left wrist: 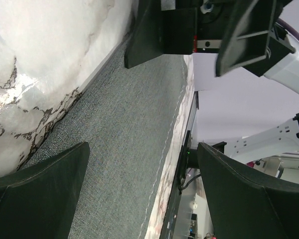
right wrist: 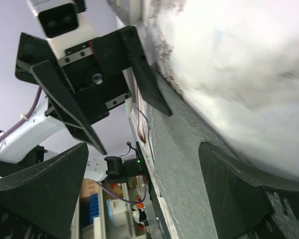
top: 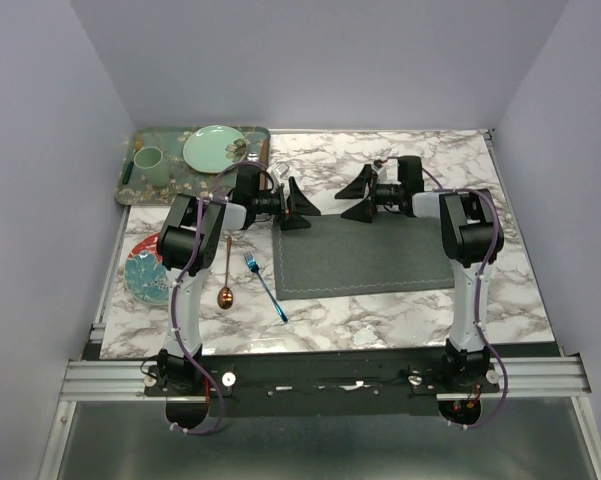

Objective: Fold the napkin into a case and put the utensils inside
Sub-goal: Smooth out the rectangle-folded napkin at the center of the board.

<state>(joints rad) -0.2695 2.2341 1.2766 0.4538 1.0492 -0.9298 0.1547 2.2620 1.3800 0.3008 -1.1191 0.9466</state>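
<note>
Left of the napkin [top: 365,255] and beyond its far edge, you have a patterned green tray [top: 128,190] holding a pale green cup [top: 148,165] and a pale green plate [top: 212,148], each upright and apart from the other. Nearer you, also left of the napkin, a blue patterned plate [top: 142,272] sits on the marble table [top: 520,270], partly hidden under your left arm [top: 185,250]. Between that plate and the napkin lie the copper spoon [top: 226,285], bowl toward you and handle running away beneath the arm, and the blue fork [top: 265,288], slanted, its handle end just beside the napkin's near left corner. Neither utensil is on the cloth.

The napkin itself lies flat and unfolded on the table, a dark grey rectangle with a light stitched border.

Your left gripper [top: 302,208] sits at the napkin's far left corner, turned on its side with jaws spread wide and nothing between them. Your right gripper [top: 353,198] faces it along the same far edge, likewise spread wide and empty; the two stand near each other, not touching
</note>
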